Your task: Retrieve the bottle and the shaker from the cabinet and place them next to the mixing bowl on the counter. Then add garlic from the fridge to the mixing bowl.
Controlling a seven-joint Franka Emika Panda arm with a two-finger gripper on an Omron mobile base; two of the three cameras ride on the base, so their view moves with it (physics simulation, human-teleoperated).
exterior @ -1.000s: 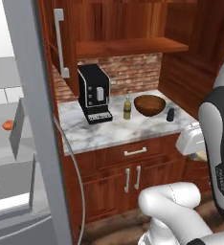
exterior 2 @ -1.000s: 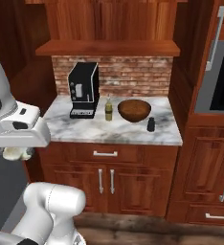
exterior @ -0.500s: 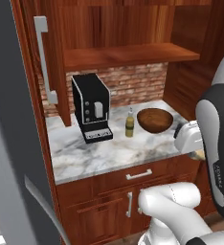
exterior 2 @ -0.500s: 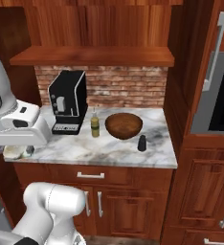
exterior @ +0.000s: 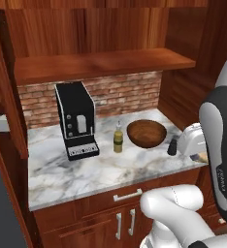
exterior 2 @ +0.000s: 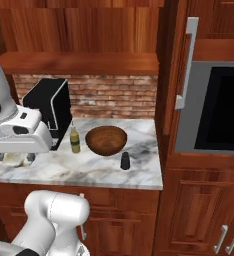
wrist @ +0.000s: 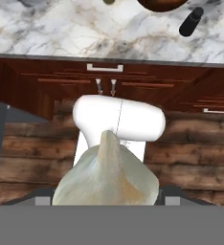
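Marble counter (exterior: pixel 110 169) under dark wood cabinets and a brick backsplash fills the scene, with a wooden shelf above it. Out in front of the counter, the gripper (wrist: pixel 106 201) is clamped on a head of garlic (wrist: pixel 106 177) — in the hand view the pale, papery bulb sits between the two dark finger tips, its pointed tip toward the counter edge. In the right base view the garlic (exterior 2: pixel 12 159) peeks out pale beneath the white hand at the left, and in the left base view a sliver of it shows at the right beside the arm.

Past the garlic the hand view looks down over the drawer front and cabinet doors to the counter's front edge. On the marble stands the small dark shaker (exterior 2: pixel 124 161), just in front of the mixing bowl (exterior 2: pixel 106 140) and slightly to its right; it is apart from the bowl. The brown wooden bowl sits upright near the back of the counter. To its left stands the bottle (exterior 2: pixel 75 140) — yellowish, with a pale cap — close beside the bowl but not touching. Further left is the black coffee machine (exterior: pixel 76 120) against the brick wall. Right of the counter, a tall cabinet holds a built-in oven (exterior 2: pixel 216 107) with a dark window and a long grey handle.
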